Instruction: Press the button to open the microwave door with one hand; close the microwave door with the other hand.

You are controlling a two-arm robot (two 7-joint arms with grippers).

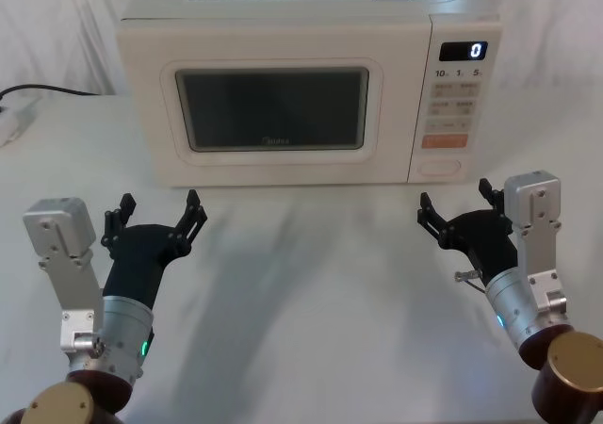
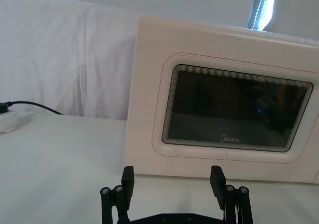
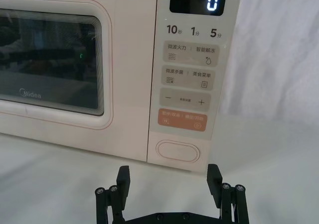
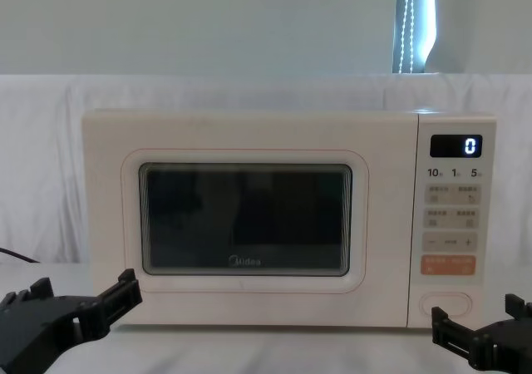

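My left gripper (image 1: 158,219) waits over the left part of the white table (image 1: 311,301), a little way in front of the microwave (image 1: 283,28). Its fingers are spread wide and hold nothing. It points at the left side of the microwave door (image 1: 273,122) but does not touch it.

The microwave sits at the back of the table, near the far edge. Its door is shut flat against the box, and the dark window shows no gap around it. So I think the job has not really started yet.

To the right of the door is the thin panel with the lit "0". At the very bottom of that panel is the button (image 1: 440,168), the wide oval one, just under the orange button (image 1: 444,142).

My right gripper (image 1: 459,209) hangs over the right part of the table, right in front of the button but still apart from it. Its fingers are spread wide too, with nothing in them.

What is left is everything. I think my right gripper must go forward and push the button so the door pops open. Then my left gripper must push the door shut again.
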